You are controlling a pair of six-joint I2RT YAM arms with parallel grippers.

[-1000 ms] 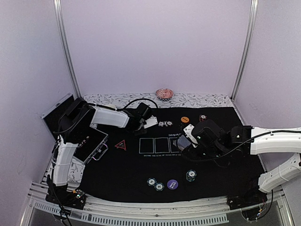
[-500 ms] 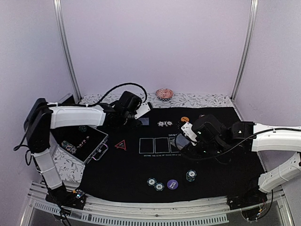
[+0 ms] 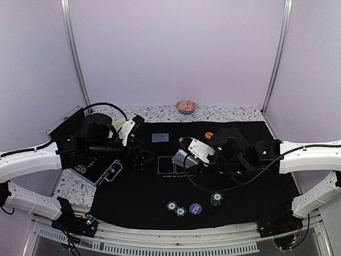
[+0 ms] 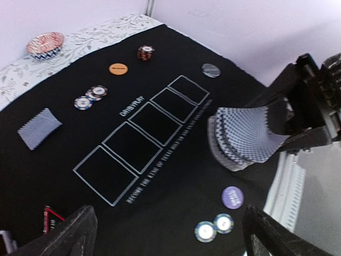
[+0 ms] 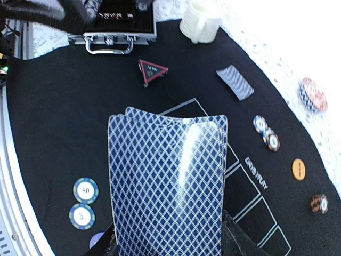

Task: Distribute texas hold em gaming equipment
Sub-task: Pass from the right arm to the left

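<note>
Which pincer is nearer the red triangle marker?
Left. The left pincer hovers open just beside the triangle. The right pincer is farther off, over the printed boxes, gripping a deck of cards.

Even, soft light overall — wrist views blurry, glare streaking the playing cards (image 5: 184,160).

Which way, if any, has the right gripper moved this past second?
Yes: the right gripper, holding the card deck, moved left, from the right end of the printed boxes to their middle.
</note>
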